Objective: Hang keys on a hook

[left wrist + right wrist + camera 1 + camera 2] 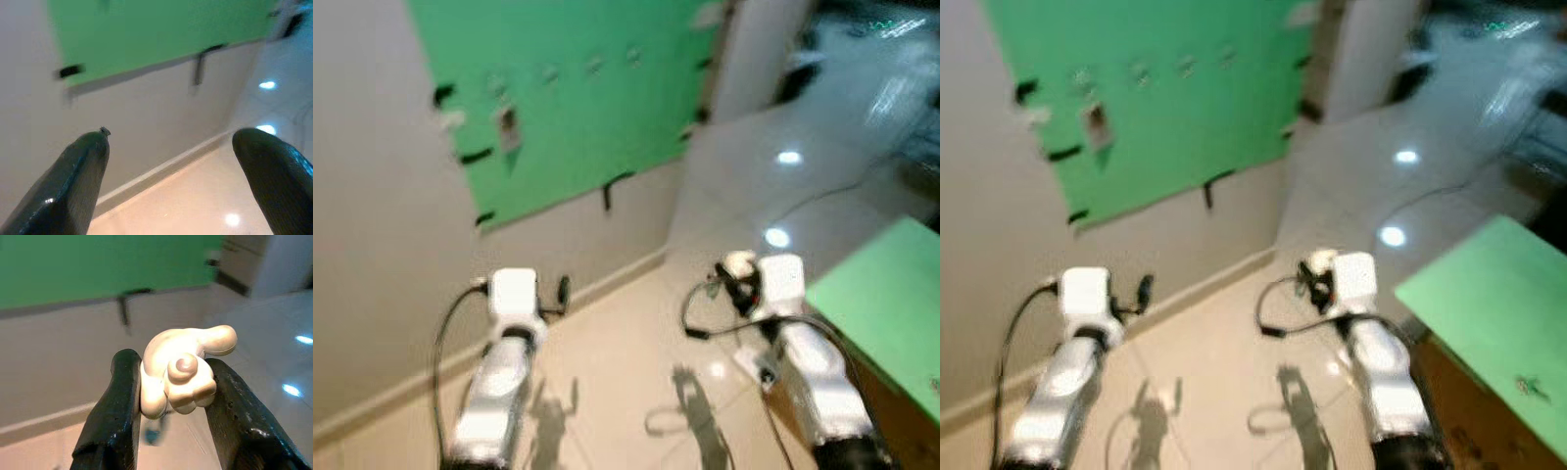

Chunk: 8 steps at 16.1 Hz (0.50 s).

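The right pincer is clenched on a cream, knobbly keychain charm, carrying it at chest height toward the green wall panel, presumably so the keys can be lifted to one of the small hooks near its upper edge. The charm is rounded and glossy, with something small and bluish dangling beneath it, too blurred to identify. The left pincer is released, fingers wide apart, pointing at the wall.

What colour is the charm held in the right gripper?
Cream-white charm, clearest in the right wrist view.

Left hand spread wide; right hand clamped closed.
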{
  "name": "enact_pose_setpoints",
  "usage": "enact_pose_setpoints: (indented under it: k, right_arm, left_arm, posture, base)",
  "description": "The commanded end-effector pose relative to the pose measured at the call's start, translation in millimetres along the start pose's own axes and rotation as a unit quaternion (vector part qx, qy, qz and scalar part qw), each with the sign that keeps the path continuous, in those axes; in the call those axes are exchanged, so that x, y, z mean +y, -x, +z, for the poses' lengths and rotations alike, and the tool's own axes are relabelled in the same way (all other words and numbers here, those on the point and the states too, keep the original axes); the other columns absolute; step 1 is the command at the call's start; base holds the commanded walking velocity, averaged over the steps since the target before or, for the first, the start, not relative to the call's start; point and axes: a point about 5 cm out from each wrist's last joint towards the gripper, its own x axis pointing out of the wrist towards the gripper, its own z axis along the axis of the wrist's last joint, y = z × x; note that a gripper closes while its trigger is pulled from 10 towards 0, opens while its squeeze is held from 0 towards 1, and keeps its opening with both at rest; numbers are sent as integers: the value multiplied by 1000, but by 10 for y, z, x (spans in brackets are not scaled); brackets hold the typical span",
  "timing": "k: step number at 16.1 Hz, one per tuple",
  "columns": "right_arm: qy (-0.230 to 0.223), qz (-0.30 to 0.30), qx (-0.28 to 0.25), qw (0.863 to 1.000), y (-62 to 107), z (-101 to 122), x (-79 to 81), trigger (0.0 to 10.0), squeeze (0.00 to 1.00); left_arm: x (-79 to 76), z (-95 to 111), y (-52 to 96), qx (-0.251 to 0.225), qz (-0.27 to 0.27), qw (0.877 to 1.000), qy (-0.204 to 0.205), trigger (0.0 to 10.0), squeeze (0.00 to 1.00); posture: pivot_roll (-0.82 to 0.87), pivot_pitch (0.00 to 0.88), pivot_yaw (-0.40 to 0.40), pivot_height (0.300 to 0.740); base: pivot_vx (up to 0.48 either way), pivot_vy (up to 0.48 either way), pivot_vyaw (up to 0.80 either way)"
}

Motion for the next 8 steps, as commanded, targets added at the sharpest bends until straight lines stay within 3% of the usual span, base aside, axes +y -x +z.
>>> enact_pose_setpoints:
  k: [1,4,5,6,7,8]
  right_arm:
    - [0,-9,4,1000,39,-7,-86,10000,0]
    - [-16,-16,2,1000,26,-24,-91,10000,0]
    - [-23,-21,1,1000,17,-30,-87,10000,0]
    - [-26,-20,0,999,9,-31,-69,10000,0]
    - [-36,-20,5,999,20,-66,-56,10000,0]
    - [-40,-27,21,999,80,-140,-76,10000,0]
  left_arm:
    - [-40,81,-34,-12,1,1000,0,10000,0]
    - [122,199,-195,-37,9,998,-41,10000,0]
    - [188,260,-262,-36,22,999,-22,10000,0]
    - [174,234,-264,-23,10,999,-34,10000,0]
    - [116,103,-139,-4,-26,998,-62,10000,0]
    - [110,-20,3,12,-52,997,-64,10000,0]
  posture:
    - [-6,0,-20,740]
    - [2,0,-25,740]
    - [3,0,-24,740]
    - [2,0,-20,740]
    - [-5,0,-10,740]
    - [-4,0,-10,740]
  base:
    - [0,0,438]
    - [0,0,0]
    - [0,0,0]
    - [0,0,0]
    - [0,0,0]
    - [0,0,0]
